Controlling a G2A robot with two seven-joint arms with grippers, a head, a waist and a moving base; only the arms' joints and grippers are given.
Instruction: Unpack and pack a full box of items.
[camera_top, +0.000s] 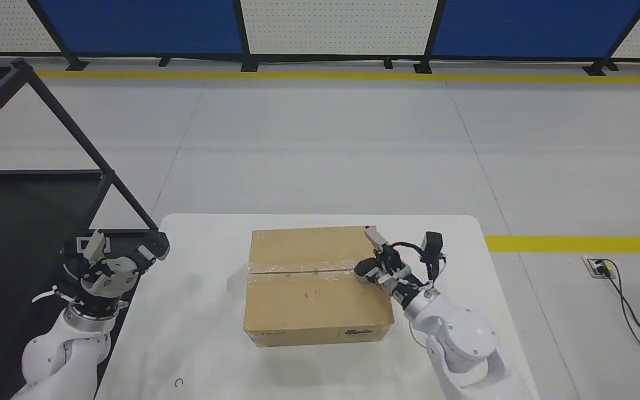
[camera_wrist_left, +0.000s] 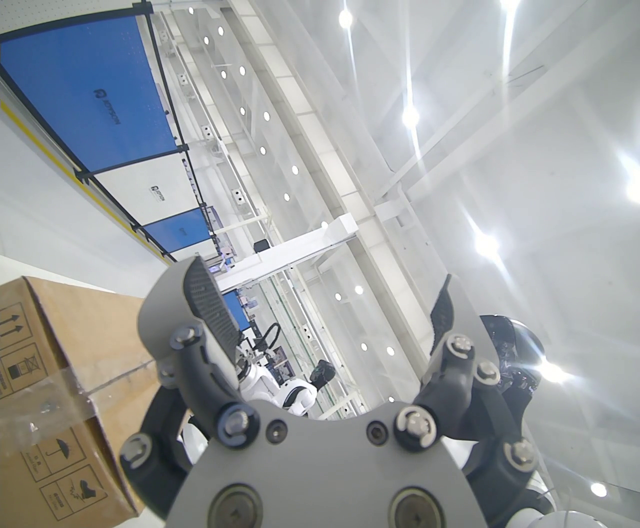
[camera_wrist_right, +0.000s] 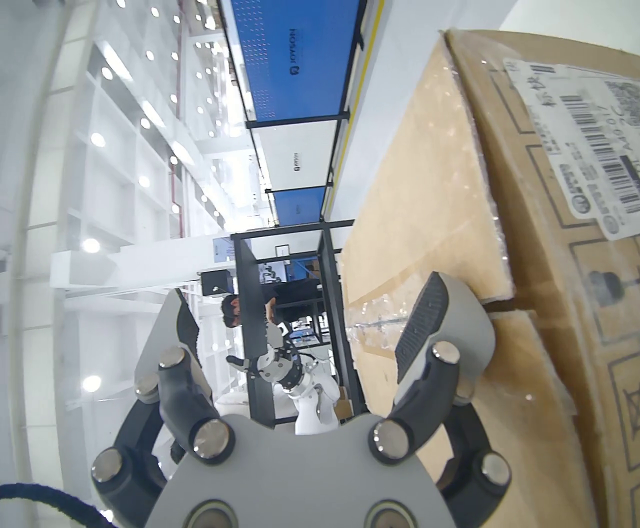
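A closed brown cardboard box (camera_top: 312, 285) sits in the middle of the white table (camera_top: 200, 320), its top flaps sealed with clear tape along the centre seam. My right gripper (camera_top: 375, 262) is at the box's right top edge, by the end of the taped seam; it is open, with one finger (camera_wrist_right: 430, 320) over the box (camera_wrist_right: 450, 210) top by the seam and nothing held. My left gripper (camera_top: 105, 262) is off the table's left edge, pointing upward, open and empty (camera_wrist_left: 320, 305). A side of the box (camera_wrist_left: 55, 360) appears beside it in the left wrist view.
A black metal frame (camera_top: 70, 140) stands at the left, beyond the table's left edge. A small dark ring (camera_top: 179, 381) lies on the table near its front left. Bare tabletop lies to the left of and in front of the box.
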